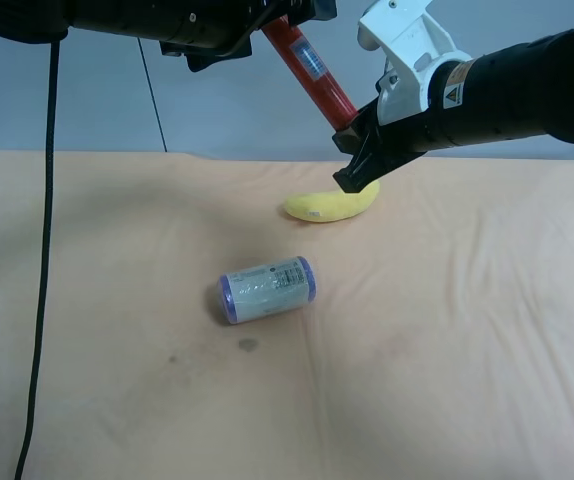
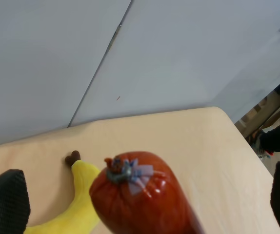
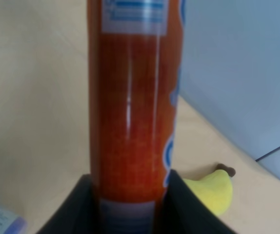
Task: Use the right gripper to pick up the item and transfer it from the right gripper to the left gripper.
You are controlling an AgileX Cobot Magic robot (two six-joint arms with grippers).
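Worktop (image 1: 467, 350): we see a peach cloth over it, with a few faint dark stains (image 1: 248, 345) near us. A black cable (image 1: 42, 250) hangs down at the left.
Roll (image 1: 265, 290): a white cylinder with purple ends lies on its side near the middle. It is well apart from both arms and is not our concern.
Banana (image 1: 329, 205): the yellow plush banana lies farther back, under the raised arms and untouched.
Right end effector (image 1: 355, 150): on the arm with the white wrist housing, coming in from the right. It is clenched on the lower end of the item, and its wrist view shows the black fingers tight against the wrapper on both sides.
Item (image 1: 309, 68): the red sausage-shaped stick is off the worktop, above and behind the banana. It tilts up and to the left, away from the right end effector.
Left end effector (image 2: 145, 195): on the all-black arm at the far left. It is released, with its fingers (image 2: 3, 202) spread wide. The crimped free end of the item sits between them, touching neither.
Handling: we judge the item light and fairly stiff, since it holds straight from one end. The shiny wrapper looks slippery, and the filling may dent under a hard squeeze.
Where to take hold: we would grip the round body just below the crimp, not the tapering tip, where the fingers could slide off.
Step in hand: we judge the handover is about to happen, with the left grip not yet made.
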